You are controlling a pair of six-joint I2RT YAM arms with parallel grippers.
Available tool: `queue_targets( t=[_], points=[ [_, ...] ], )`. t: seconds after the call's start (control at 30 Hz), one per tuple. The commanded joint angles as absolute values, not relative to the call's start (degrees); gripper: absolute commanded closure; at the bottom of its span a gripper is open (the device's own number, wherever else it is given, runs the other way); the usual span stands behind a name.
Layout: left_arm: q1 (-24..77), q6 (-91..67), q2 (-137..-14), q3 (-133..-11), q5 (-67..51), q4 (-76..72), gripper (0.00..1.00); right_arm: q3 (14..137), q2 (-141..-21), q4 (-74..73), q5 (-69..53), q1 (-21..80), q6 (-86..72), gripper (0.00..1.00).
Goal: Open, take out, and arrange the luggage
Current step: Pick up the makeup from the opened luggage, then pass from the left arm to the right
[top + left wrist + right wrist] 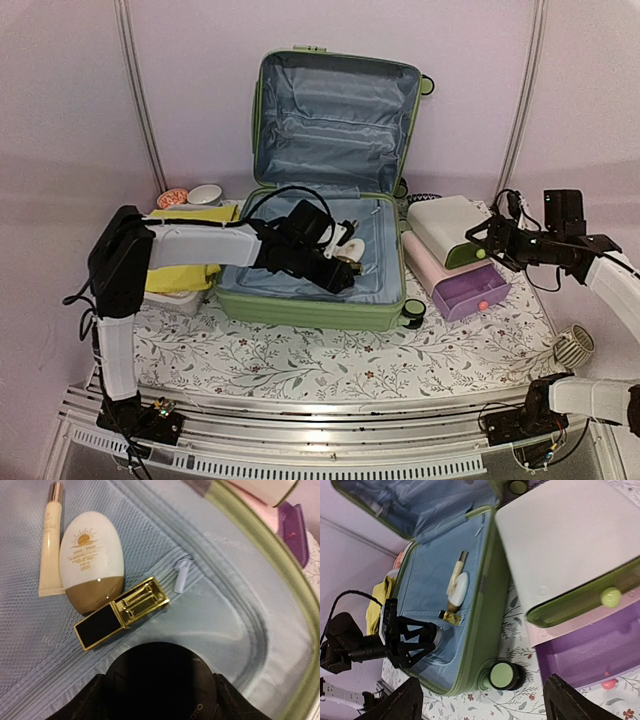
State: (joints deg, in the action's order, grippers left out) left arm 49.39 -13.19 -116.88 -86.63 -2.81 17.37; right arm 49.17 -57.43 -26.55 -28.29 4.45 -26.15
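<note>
The light-green luggage (pixel 310 312) lies open in the middle of the table, lid propped upright, grey-blue lining showing. My left gripper (pixel 343 279) reaches into its lower half. In the left wrist view a black round compact (pixel 160 677) sits between the fingers (pixel 87 705), which press on both its sides. Beyond it on the lining (pixel 225 605) lie a black-and-gold case (pixel 120 612), a white-and-brown oval bottle (pixel 90 562) and a cream tube (pixel 50 540). My right gripper (pixel 487 240) hangs open to the right of the luggage rim (pixel 487 605), by the drawer box, holding nothing.
A white, green and purple drawer box (pixel 450 232) stands right of the suitcase, its purple drawer (pixel 470 290) pulled out. A yellow cloth (pixel 185 272) lies on a white basket at the left, two small bowls (pixel 205 193) behind it. A ribbed white round object (pixel 573 346) sits near the right front.
</note>
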Motion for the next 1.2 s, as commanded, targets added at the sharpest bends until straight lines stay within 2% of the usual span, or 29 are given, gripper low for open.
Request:
queue_targets(
  t=[0.0, 0.27, 0.63, 0.83, 1.1, 1.17],
  points=[
    [51.14, -7.34, -107.07, -82.21, -5.33, 8.29, 0.41, 54.11, -60.58, -26.2, -34.35, 12.43, -24.36, 0.15],
    [54.45, 1.17, -98.03, -72.08, -9.12, -4.84, 0.4, 60.97, -70.35, -23.19, -34.89, 26.87, -26.43, 0.14],
    [59.22, 9.32, -95.89, -68.74, -5.14, -8.74, 0.38, 60.89, -77.25, -15.06, -39.11, 34.54, -30.73, 0.12],
    [61.23, 12.81, -95.01, -66.72, -4.54, -12.08, 0.37, 58.69, -78.08, -10.58, -41.16, 34.87, -34.07, 0.28],
    [62.45, 14.98, -94.22, -64.83, -2.66, -15.16, 0.37, 58.33, -79.59, -11.64, -40.52, 34.98, -34.54, 0.3],
    [62.61, 15.2, -94.12, -64.46, -2.34, -15.61, 0.37, 58.06, -79.95, -11.76, -40.52, 35.04, -34.54, 0.34]
  ],
)
